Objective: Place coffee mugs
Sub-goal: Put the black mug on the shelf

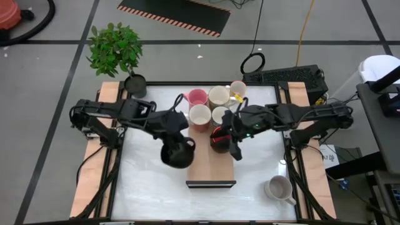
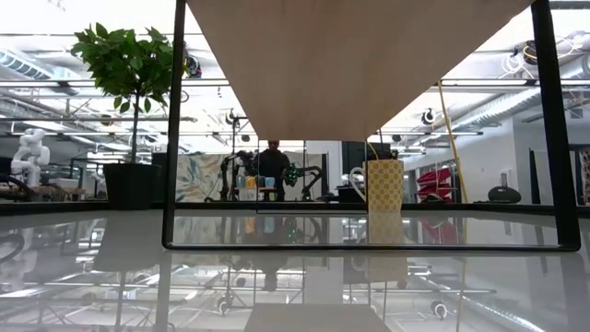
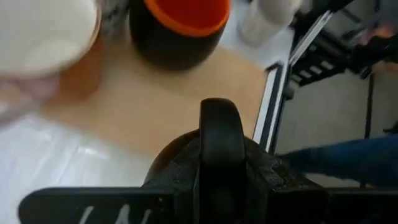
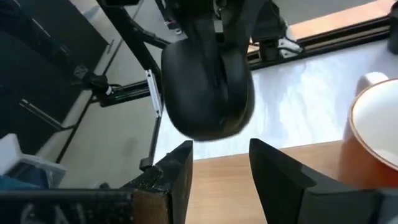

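The table (image 1: 144, 187) under me is a glossy white sheet. A bare wooden board (image 1: 209, 169) lies along its middle, running away under both my claws. Around the table is grey tiled floor, with a striped mat (image 1: 175, 15) far beyond my reach. A leafy plant (image 1: 114, 49) stands in a dark pot (image 1: 135, 84) at the far corner on my left claw's side. From table height the room behind is a bright open hall, with a person (image 2: 272, 166) standing well back.

My left claw (image 1: 174, 145) is pinched on the black mug (image 1: 178, 154), its handle sticking up just in front of my wrist. The mug hangs well above the board's edge, half over the white sheet. It does not touch down.

My right claw (image 1: 232, 139) stands spread with nothing between the fingers (image 4: 180, 171), only board. It points across at the black mug, and the dark red-lined mug (image 1: 219, 139) is just beside it.

Beyond both claws, on the board's far end, the pink mug (image 1: 197, 97) and cream mugs (image 1: 200, 115) cluster close together, with a yellowish mug (image 1: 237, 87) farthest out. All show empty insides. One pale mug (image 1: 278, 187) sits alone on the white sheet, at the near right.
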